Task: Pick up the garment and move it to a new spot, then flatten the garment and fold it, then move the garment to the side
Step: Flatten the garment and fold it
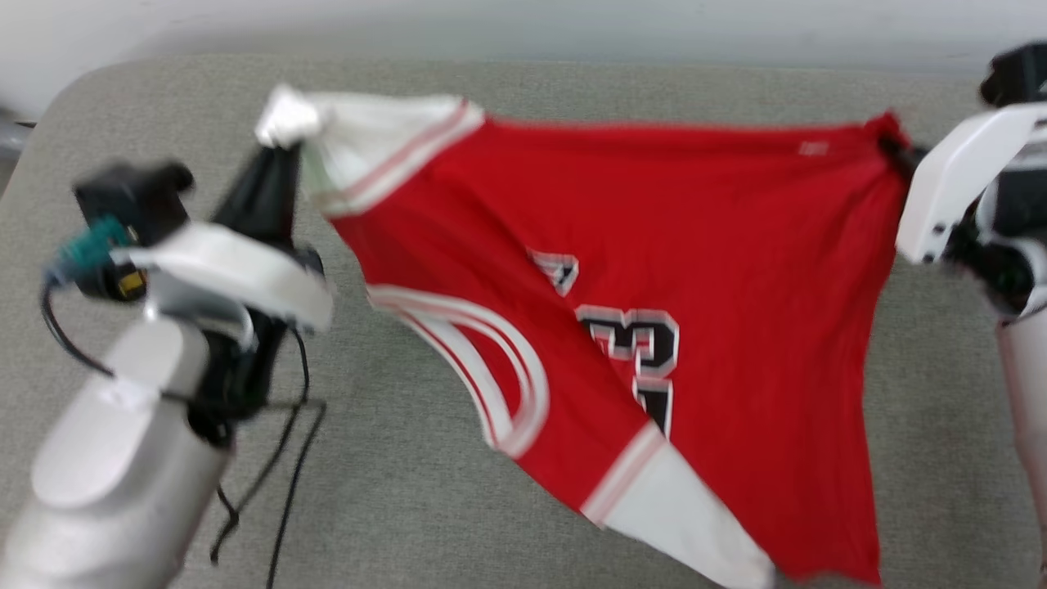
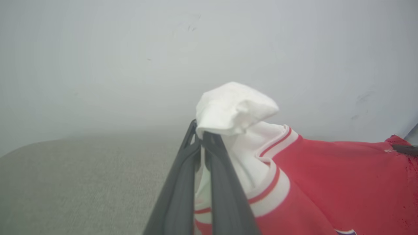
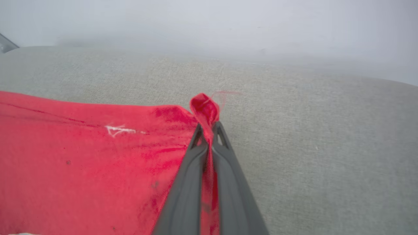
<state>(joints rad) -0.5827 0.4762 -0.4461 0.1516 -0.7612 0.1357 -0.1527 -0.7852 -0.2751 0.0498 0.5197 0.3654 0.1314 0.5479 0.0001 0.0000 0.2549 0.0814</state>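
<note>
Two things sit near the grippers besides the cloth: a grey woven surface [image 1: 425, 507] spreading under and beyond both of them, and a pale wall [image 2: 130, 49] past the fingertips. Loose black cables [image 1: 286, 466] dangle beneath the left wrist. Between the two grippers stretches the garment [image 1: 695, 270], pulled taut along its top edge from one to the other. Its lower part droops below them toward the robot, and I cannot tell whether it touches the surface.

The left gripper [image 1: 280, 149] points up and away on its raised left forearm [image 1: 114, 458]. Its fingers are pressed together on a bunched white sleeve whose end puffs out past the tips. The right gripper [image 3: 208, 130] reaches in from the opposite side, clamped on a red corner of the cloth, and a small red tuft pokes beyond its tips.

The jersey is smooth red knit with white sleeves, red-and-white striped bands, and black white-edged numerals partly creased. The fingers are long, dark and tapering; the arm shells are pale and glossy.
</note>
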